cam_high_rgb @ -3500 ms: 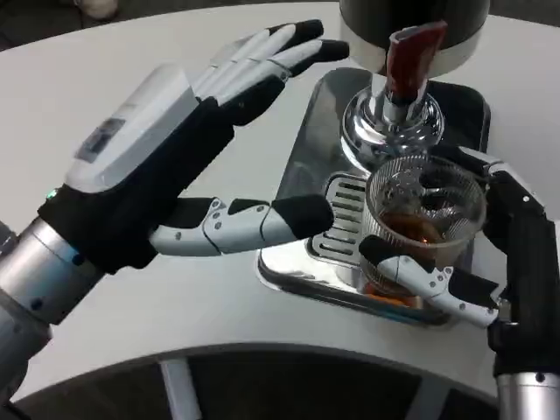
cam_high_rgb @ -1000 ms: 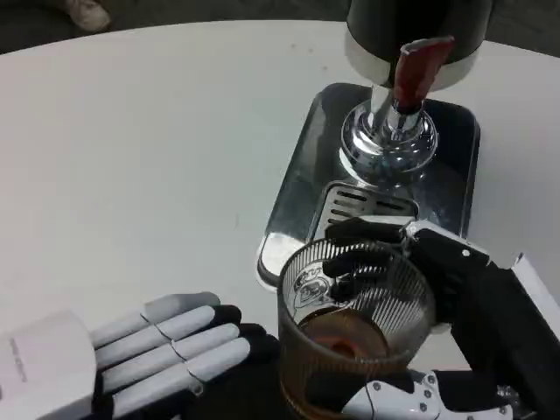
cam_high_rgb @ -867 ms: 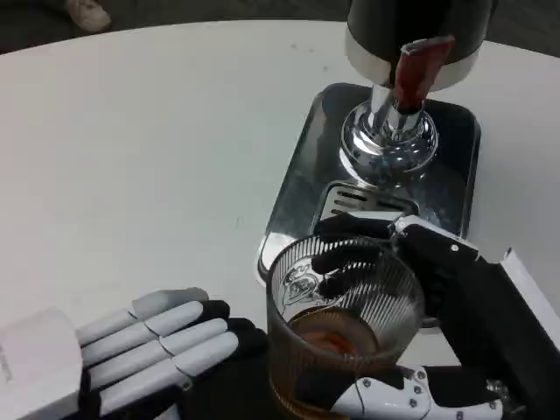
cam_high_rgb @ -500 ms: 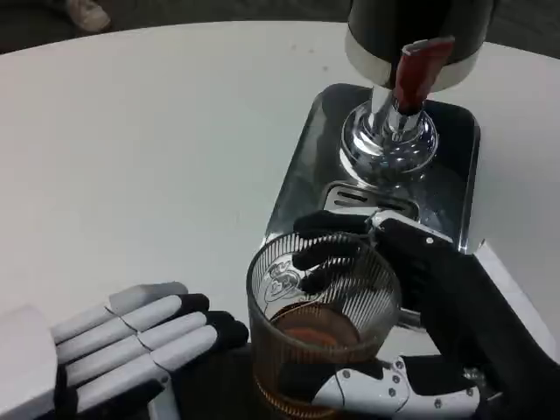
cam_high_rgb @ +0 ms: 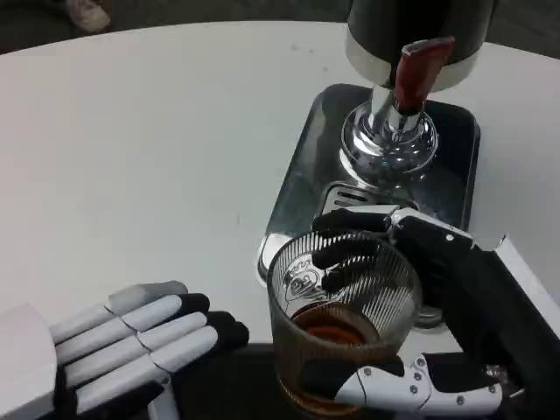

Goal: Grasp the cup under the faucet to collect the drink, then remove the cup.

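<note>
Ribbed glass cup (cam_high_rgb: 341, 319) w/ amber drink is held in the air in front of the steel drip tray (cam_high_rgb: 302, 175), wrapped by the right hand (cam_high_rgb: 429, 324). Faucet (cam_high_rgb: 389, 131) stands behind. Left hand (cam_high_rgb: 114, 346) hovers above white counter (cam_high_rgb: 131, 157), fingers extended, holding nothing.

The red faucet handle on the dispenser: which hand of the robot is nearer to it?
Right. The right hand grips the cup in front of the red faucet handle. The left hand hovers far off at the table's near left.
</note>
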